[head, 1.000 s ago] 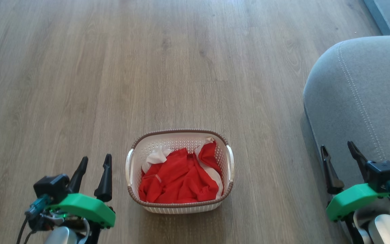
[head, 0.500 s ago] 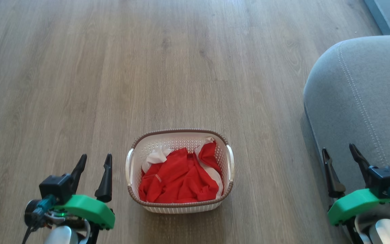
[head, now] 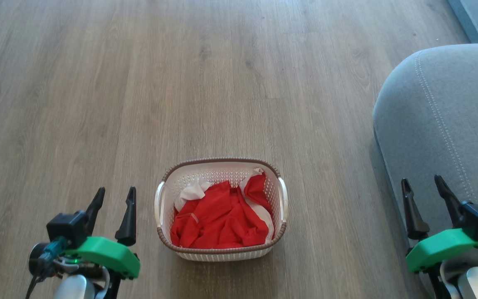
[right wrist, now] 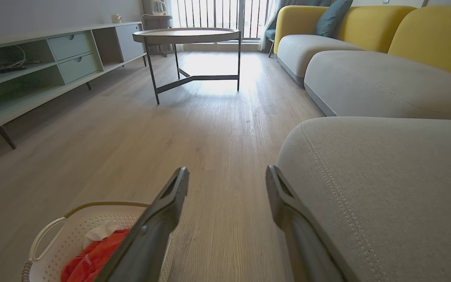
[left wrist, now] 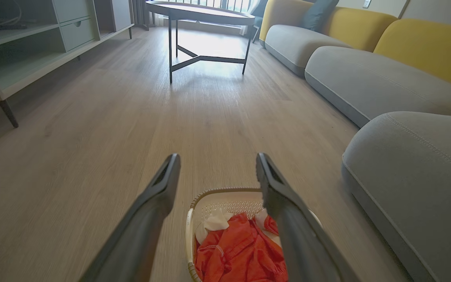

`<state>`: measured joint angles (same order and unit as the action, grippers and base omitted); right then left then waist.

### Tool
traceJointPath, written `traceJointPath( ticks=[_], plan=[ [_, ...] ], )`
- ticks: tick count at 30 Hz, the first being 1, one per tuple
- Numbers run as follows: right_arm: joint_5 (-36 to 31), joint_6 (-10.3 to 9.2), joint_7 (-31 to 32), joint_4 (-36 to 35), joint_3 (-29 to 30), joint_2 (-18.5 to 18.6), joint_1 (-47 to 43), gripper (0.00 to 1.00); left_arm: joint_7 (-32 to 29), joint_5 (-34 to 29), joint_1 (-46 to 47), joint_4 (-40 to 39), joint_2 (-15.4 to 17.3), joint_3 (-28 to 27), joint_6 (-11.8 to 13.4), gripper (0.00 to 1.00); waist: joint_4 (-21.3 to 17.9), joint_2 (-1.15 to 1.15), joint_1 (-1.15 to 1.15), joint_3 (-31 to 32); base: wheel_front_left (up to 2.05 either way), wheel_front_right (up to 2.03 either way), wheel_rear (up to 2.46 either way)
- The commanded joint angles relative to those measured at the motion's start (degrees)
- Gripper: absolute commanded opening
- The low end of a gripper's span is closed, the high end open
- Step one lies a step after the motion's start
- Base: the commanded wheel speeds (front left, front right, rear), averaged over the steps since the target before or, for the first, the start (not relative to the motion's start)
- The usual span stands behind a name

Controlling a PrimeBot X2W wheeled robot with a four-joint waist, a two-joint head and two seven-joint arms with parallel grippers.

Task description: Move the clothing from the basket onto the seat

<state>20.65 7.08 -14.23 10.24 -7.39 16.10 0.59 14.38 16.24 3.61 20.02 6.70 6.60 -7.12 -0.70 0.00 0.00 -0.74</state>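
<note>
The cream-white basket (head: 280,195) with a brown rim stands on the wooden floor at bottom centre, and the red and white clothing (head: 222,220) fills it. The grey seat (head: 442,124) with pale stitching rises at the right. My left gripper (head: 114,194) hangs open to the left of the basket, apart from it. My right gripper (head: 422,185) is open at the lower right, over the seat's near edge. The left wrist view looks down on the basket (left wrist: 213,196) and clothing (left wrist: 241,254). From the right wrist, the seat (right wrist: 386,188) and basket (right wrist: 73,235) flank the open fingers.
A round metal-legged coffee table (right wrist: 188,36) stands far ahead on the floor. A long grey and yellow sofa (right wrist: 366,74) runs along the right. A low shelf unit (right wrist: 33,70) lines the left wall. Bare wood floor (head: 181,83) spreads beyond the basket.
The right gripper has drifted slightly right. The left gripper stays beside the basket. Basket and clothing have not moved.
</note>
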Motion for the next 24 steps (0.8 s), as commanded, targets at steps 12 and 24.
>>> traceJointPath(
  ticks=[12, 24],
  plan=[
    [1.5, 0.41, -0.8, -2.0, -0.6, 0.7, -0.1, 1.00, 0.6, 1.0, 2.9, -1.2, 1.0, -2.5, -0.4, 1.00, 0.2, 0.00, 0.00, 0.0, 0.00, 0.00, 0.00],
    [1.6, 0.41, -0.8, -2.2, -0.9, 0.5, 0.2, 1.00, 0.6, 0.9, 2.8, -1.4, 1.2, -2.4, -0.4, 1.00, 0.0, 0.00, 0.00, -0.4, 0.00, 0.00, 0.00]
  ],
)
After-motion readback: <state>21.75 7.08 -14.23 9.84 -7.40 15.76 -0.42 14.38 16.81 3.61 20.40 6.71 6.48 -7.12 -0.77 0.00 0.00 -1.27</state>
